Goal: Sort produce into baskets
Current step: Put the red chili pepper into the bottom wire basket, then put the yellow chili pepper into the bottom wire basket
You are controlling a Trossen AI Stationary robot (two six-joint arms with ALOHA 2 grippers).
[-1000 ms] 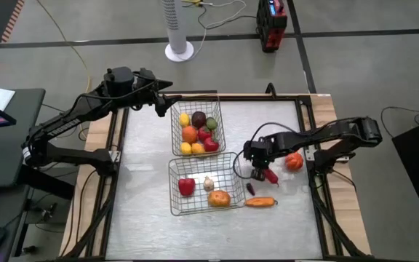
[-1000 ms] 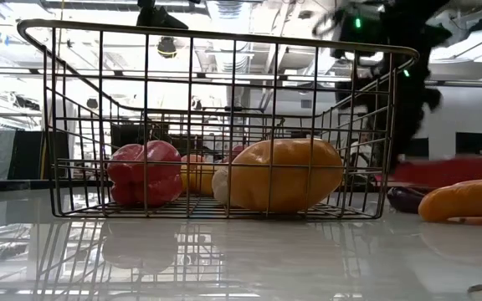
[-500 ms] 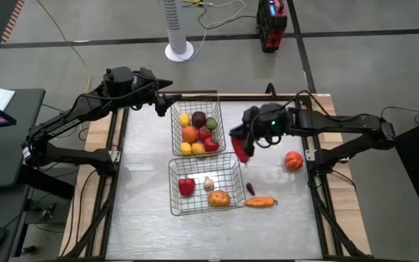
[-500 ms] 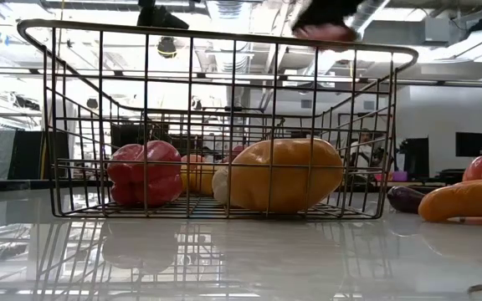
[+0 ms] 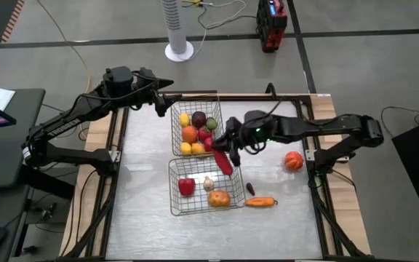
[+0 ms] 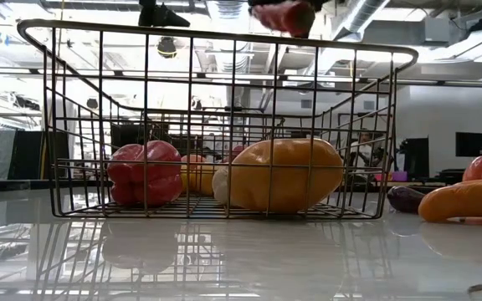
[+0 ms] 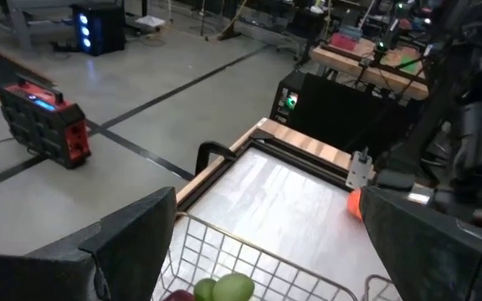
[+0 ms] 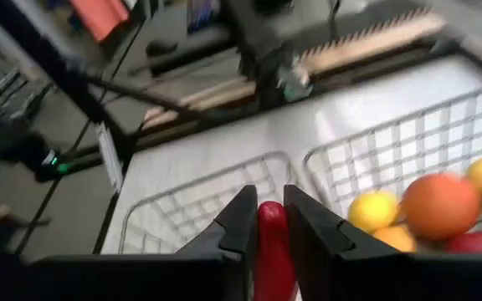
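My right gripper point(image 5: 222, 145) is shut on a red chili point(image 5: 225, 162), in the air over the far right corner of the near wire basket point(image 5: 174, 191). The chili shows at the top of the low view point(image 6: 287, 15). The near basket holds a red pepper point(image 5: 186, 186), a white bulb point(image 5: 209, 183) and a yellow-orange piece point(image 5: 219, 197). The far basket point(image 5: 217, 116) holds several yellow, orange, red, purple and green pieces. My left gripper point(image 5: 163, 106) is open and empty by the far basket's far left corner. My right gripper pinches the chili between its two fingers point(image 8: 239, 224), with the chili's body point(image 8: 271, 238) running along between them. The fingers come from the table's right, slanting down. The chili is lifted clear and slants down past the fingertips toward the near basket.
On the table right of the near basket lie an orange carrot point(image 5: 261, 202), a small dark purple piece point(image 5: 250, 188) and an orange-red round point(image 5: 293, 161). Bare table lies left of both baskets and at the near edge.
My right gripper has lifted the chili off the table at the right of the near basket. It has carried it up and toward the table's left, to above the near basket's far right corner. The chili hangs clear.
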